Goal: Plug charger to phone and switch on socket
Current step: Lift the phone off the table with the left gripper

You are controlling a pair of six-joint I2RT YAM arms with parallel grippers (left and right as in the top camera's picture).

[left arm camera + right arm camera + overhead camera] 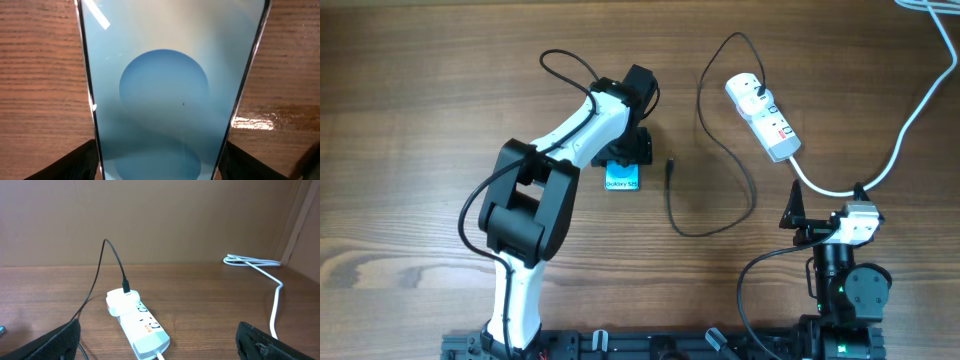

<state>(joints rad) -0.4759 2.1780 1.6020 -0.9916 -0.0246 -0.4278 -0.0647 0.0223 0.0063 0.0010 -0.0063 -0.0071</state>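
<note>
Little is done yet. The left pincer [625, 150] straddles the phone [165, 90], with its fingers [75, 162] close against each long edge. I cannot tell whether it truly grips. The charger [671, 167] lies with its free tip loose on the surface [440, 100], just to that pincer's right and not in the phone. The right pincer [803, 222] gapes wide and empty. The socket [142, 327] is just ahead of it, with the charger's other end plugged in; the switch state is unclear. Plugging and switching are both left.
</note>
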